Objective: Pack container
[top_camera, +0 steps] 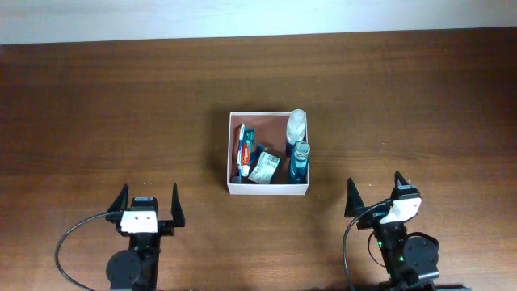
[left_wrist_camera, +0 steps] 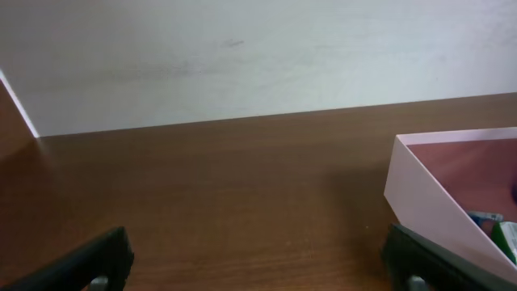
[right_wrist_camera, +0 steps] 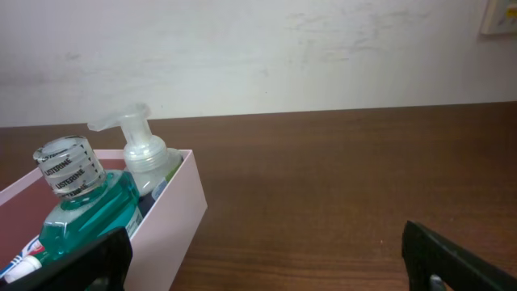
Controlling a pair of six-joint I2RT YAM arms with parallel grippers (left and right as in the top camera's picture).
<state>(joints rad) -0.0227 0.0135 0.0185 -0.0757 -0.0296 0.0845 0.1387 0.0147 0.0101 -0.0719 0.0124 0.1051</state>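
The container (top_camera: 234, 153) is a square white-walled box with a reddish-brown floor, standing at the table's middle. In it lie a toothpaste tube (top_camera: 243, 151), a green packet (top_camera: 264, 169), a teal mouthwash bottle (top_camera: 300, 162) and a clear pump bottle (top_camera: 296, 125). My left gripper (top_camera: 149, 207) sits open near the front edge, left of the box, nothing between its fingers (left_wrist_camera: 93, 259). My right gripper (top_camera: 376, 199) is open too, right of the box. The right wrist view shows the mouthwash bottle (right_wrist_camera: 81, 206), the pump bottle (right_wrist_camera: 141, 153) and the container's wall (right_wrist_camera: 174, 222) at left.
The brown wooden table (top_camera: 105, 113) runs to a pale wall at the back. A corner of the container (left_wrist_camera: 428, 202) enters the left wrist view from the right. A white wall plate (right_wrist_camera: 499, 16) shows at the top right of the right wrist view.
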